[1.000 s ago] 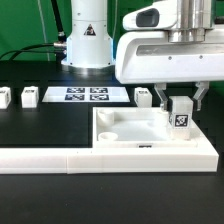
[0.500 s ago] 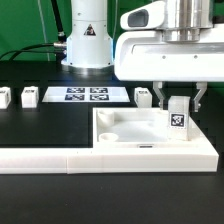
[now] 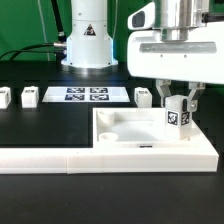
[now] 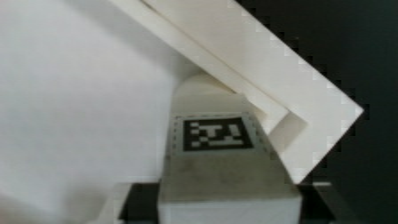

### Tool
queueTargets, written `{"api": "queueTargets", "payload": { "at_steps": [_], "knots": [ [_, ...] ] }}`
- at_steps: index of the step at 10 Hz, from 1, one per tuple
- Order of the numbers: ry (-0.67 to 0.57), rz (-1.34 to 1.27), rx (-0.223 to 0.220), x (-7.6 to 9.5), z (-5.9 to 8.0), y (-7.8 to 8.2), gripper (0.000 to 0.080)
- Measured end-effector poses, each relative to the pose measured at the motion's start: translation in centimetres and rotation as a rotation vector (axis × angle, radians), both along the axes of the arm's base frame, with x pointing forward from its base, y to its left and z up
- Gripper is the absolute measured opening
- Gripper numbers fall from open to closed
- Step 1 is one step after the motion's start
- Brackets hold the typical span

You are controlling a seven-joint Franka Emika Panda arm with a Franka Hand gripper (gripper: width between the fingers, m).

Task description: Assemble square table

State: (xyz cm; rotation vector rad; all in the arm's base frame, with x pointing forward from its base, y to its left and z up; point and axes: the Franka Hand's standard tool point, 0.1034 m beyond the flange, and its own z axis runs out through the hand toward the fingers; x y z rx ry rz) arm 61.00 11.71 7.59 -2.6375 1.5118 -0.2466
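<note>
Hand (image 3: 181, 102) pointing straight down off the arm, clamped on a tagged leg block (image 3: 179, 114) and holding it upright at the near corner of the square slab (image 3: 150, 152), on the exterior view's right. Can't tell if it's touching. Slab sits on the black worktop (image 3: 40, 125).

— What's different now?
— The arm's white housing (image 3: 175, 55) has turned in place.
— And the leg block (image 3: 178, 107) in the tool (image 3: 180, 103)?
— It has turned too, so two tagged faces now show.
</note>
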Motion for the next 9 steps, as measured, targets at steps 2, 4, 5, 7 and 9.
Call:
{"api": "queueTargets", "payload": {
  "at_steps": [2, 4, 5, 7, 9],
  "knots": [
    [0.018, -0.185, 0.036, -0.09, 0.04, 0.03, 0.0292],
    [0.021, -0.295, 0.067, -0.06, 0.05, -0.05, 0.0294],
    [0.022, -0.349, 0.082, -0.05, 0.06, -0.09, 0.0294],
    [0.023, -0.368, 0.086, -0.1, 0.01, 0.01, 0.0381],
    [0.023, -0.26, 0.067, -0.11, 0.0, 0.07, 0.0576]
  ]
}}
